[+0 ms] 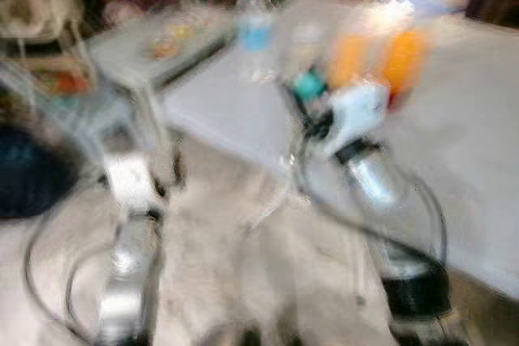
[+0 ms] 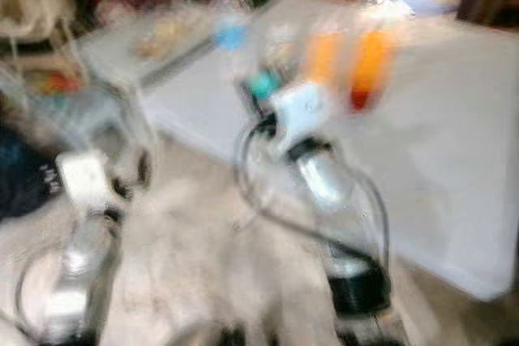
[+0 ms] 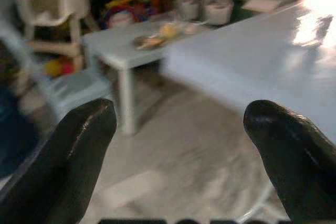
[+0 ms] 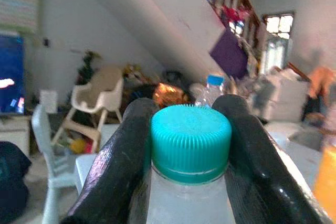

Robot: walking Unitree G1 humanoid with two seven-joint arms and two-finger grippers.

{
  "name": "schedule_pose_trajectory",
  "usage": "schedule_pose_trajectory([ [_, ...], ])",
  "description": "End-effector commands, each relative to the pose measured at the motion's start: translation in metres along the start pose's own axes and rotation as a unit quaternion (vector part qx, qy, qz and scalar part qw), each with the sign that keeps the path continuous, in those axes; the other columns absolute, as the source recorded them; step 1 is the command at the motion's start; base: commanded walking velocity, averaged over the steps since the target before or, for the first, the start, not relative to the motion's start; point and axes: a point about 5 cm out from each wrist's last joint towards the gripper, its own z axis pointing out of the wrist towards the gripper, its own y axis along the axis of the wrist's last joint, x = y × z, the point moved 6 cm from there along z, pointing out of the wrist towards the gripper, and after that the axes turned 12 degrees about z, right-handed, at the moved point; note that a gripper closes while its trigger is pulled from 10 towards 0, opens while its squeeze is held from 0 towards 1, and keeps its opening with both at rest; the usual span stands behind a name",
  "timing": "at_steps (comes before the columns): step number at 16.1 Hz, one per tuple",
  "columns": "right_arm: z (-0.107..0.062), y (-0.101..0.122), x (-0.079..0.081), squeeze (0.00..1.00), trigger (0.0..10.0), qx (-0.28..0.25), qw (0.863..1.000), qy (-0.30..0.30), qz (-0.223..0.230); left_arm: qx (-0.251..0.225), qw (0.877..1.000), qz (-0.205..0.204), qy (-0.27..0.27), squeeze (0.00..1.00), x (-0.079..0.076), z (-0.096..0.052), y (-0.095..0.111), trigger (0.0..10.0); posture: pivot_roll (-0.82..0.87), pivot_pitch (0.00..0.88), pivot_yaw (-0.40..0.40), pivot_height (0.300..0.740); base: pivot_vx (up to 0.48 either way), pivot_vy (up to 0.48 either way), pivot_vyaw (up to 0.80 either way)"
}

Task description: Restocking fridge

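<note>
My right gripper [image 4: 190, 145] is shut on a clear bottle with a teal cap [image 4: 190, 142], its two black fingers [image 4: 123, 166] pressed against the neck on either side. In the blurred head views the same teal-capped bottle [image 1: 308, 85] is held up over the near edge of the big white table [image 1: 454, 168]. Two orange bottles [image 1: 404, 58] and a blue-capped water bottle [image 1: 255, 26] stand on that table. My left gripper [image 3: 181, 153] is open and holds nothing, hanging low over the floor [image 3: 178, 145] left of the table.
A small white table [image 1: 154, 54] with food on it stands to the left, with a pale chair [image 3: 68, 85] beside it. A high chair [image 4: 97, 98] and a staircase [image 4: 220, 3] lie beyond. Pale stone floor spreads under my arms.
</note>
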Motion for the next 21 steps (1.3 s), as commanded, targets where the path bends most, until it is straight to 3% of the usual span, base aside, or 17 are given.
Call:
schedule_pose_trajectory([
  [1, -0.011, -0.025, -0.004, 0.0, 10.0, 0.046, 0.998, -0.014, 0.026, -0.006, 1.0, 0.009, 0.024, 0.0, 0.014, -0.001, 0.002, 10.0, -0.03, 0.026, 0.053, 0.74, 0.0, 0.48, 0.79],
  [4, -0.022, -0.037, -0.008, 0.0, 10.0, 0.068, 0.998, -0.013, 0.007, 0.011, 0.999, 0.023, 0.028, 0.0, 0.022, -0.008, -0.013, 10.0, -0.03, 0.01, 0.04, 0.74, 0.0, 0.48, 0.79],
  [9, -0.018, -0.051, 0.003, 0.0, 10.0, 0.076, 0.997, 0.011, 0.006, -0.009, 0.999, 0.034, 0.019, 0.0, 0.017, -0.002, -0.008, 10.0, -0.02, 0.011, 0.03, 0.74, 0.0, 0.451, 0.8],
  [13, -0.034, -0.067, -0.001, 0.0, 10.0, 0.106, 0.994, 0.008, 0.001, -0.008, 0.999, 0.048, 0.016, 0.0, 0.019, -0.01, -0.011, 10.0, -0.01, 0.021, 0.028, 0.74, 0.0, 0.0, 0.79],
  [18, -0.06, -0.077, -0.022, 0.0, 10.0, 0.123, 0.991, -0.049, -0.015, 0.031, 0.997, 0.068, 0.033, 0.0, 0.039, -0.041, -0.04, 10.0, -0.02, 0.023, 0.03, 0.74, 0.0, 0.0, 0.8],
  [21, -0.06, -0.08, -0.023, 0.0, 10.0, 0.124, 0.991, -0.046, -0.023, 0.03, 0.997, 0.073, 0.023, 0.0, 0.034, -0.04, -0.043, 10.0, -0.02, 0.021, 0.034, 0.74, 0.0, 0.0, 0.8],
])
